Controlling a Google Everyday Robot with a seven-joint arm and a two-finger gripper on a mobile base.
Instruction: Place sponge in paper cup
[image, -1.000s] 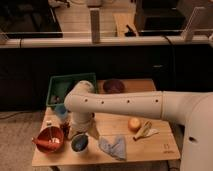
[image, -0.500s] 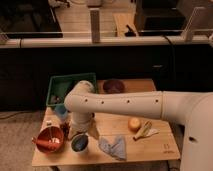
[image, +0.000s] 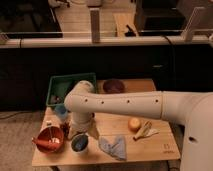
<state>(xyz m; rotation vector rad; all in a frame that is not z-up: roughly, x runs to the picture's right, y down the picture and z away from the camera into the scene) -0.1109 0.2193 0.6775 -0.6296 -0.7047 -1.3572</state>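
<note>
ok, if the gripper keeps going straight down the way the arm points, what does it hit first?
Probably the paper cup. The gripper sits low at the table's front left, just above the cup's mouth, the red bowl to one side. Depth is unclear, so it could graze the rim.

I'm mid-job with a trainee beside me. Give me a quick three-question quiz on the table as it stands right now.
1. True or false: the gripper hangs inside the green bin.
2. Which thing lies closest to the paper cup, on its right in the picture? A) the cloth B) the purple bowl C) the yellow fruit
3. Fill in: in the picture, the red bowl stands to the ___ of the paper cup.

Key: 1. False, the gripper is low at the front of the table, just above the paper cup. 2. A. 3. left.
</note>
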